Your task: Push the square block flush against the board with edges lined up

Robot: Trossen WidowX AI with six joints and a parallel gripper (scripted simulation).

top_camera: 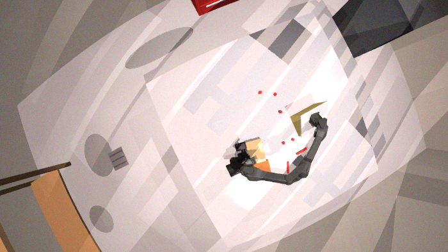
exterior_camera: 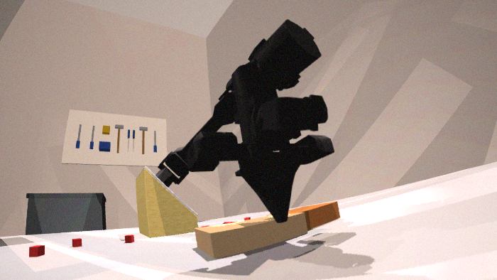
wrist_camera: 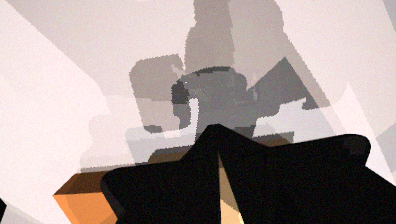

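The tan board lies flat on the table. The orange square block lies flat at the board's end, farther right in the exterior view. Their facing sides look together or nearly so; whether their long edges are exactly even cannot be told. My gripper is shut and empty, pointing down. Its tip is low at the board's outer long side, close to the block's end. Contact cannot be told. The fingers hide part of the board and block in the wrist view.
Small red cubes and red bars lie on the table between the board and the arm's base. An olive-yellow angled piece stands beside the base. A dark bin is farther back.
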